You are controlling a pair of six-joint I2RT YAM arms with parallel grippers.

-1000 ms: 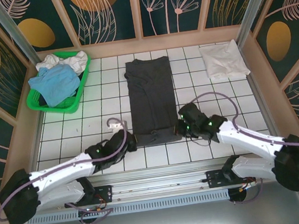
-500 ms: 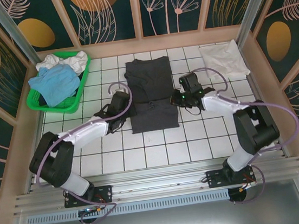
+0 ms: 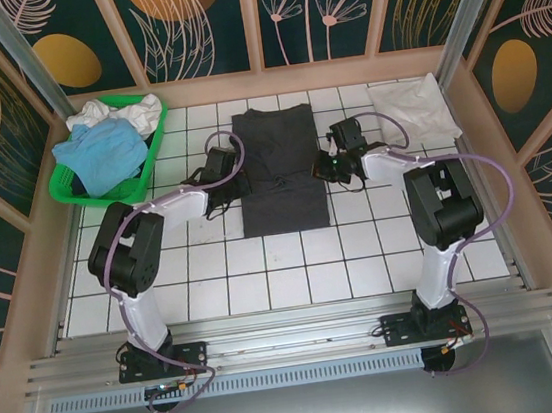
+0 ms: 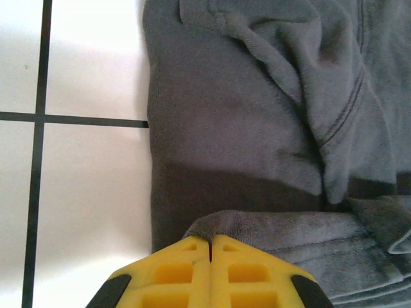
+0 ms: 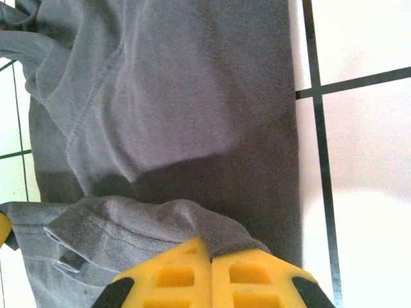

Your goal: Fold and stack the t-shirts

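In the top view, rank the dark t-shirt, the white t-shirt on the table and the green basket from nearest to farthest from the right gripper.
1. The dark t-shirt: mid-table, its edge pinched in the right gripper.
2. The white t-shirt: folded at the table's far right corner.
3. The green basket: far left, on the other side of the dark t-shirt.

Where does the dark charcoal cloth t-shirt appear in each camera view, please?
Top external: the dark charcoal cloth t-shirt lies centre, on the far half of the white table.
Left wrist: centre and right, hem pinched by the left gripper.
Right wrist: left and centre, hem pinched by the right gripper.
Shared landmark: the black grid lines beside the shirt's long edge.
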